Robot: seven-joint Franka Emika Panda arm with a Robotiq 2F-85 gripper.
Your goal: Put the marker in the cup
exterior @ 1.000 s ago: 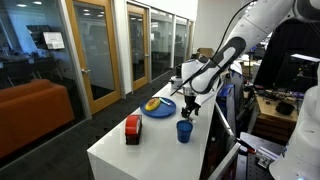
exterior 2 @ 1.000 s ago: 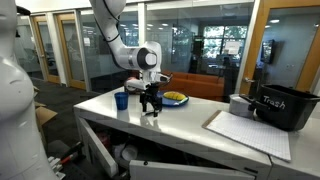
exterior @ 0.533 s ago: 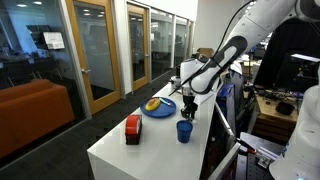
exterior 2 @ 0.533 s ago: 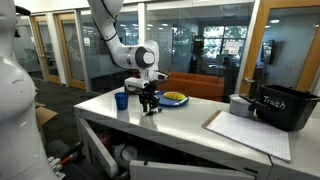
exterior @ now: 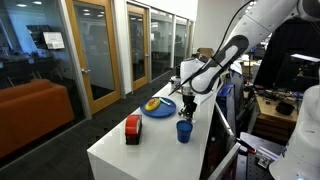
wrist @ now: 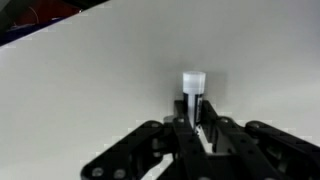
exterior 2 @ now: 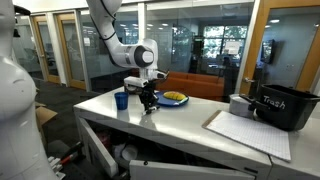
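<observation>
In the wrist view my gripper (wrist: 197,128) is shut on the marker (wrist: 192,92). The marker's dark body sits between the fingers and its white capped end sticks out ahead over the white table (wrist: 90,80). In both exterior views the gripper (exterior: 188,108) (exterior 2: 148,104) reaches down to the tabletop. The small blue cup (exterior: 184,131) (exterior 2: 121,100) stands upright on the table close beside it. The marker itself is too small to make out in the exterior views.
A flat blue plate (exterior: 158,108) with yellow food (exterior 2: 174,97) lies behind the gripper. A red box (exterior: 132,127) stands near the table's edge. A black bin marked trash (exterior 2: 281,108) and a sheet of paper (exterior 2: 250,130) sit at the far end.
The gripper's fingers have closed on the marker; a second ago they stood open. The arm has shifted slightly toward the cup.
</observation>
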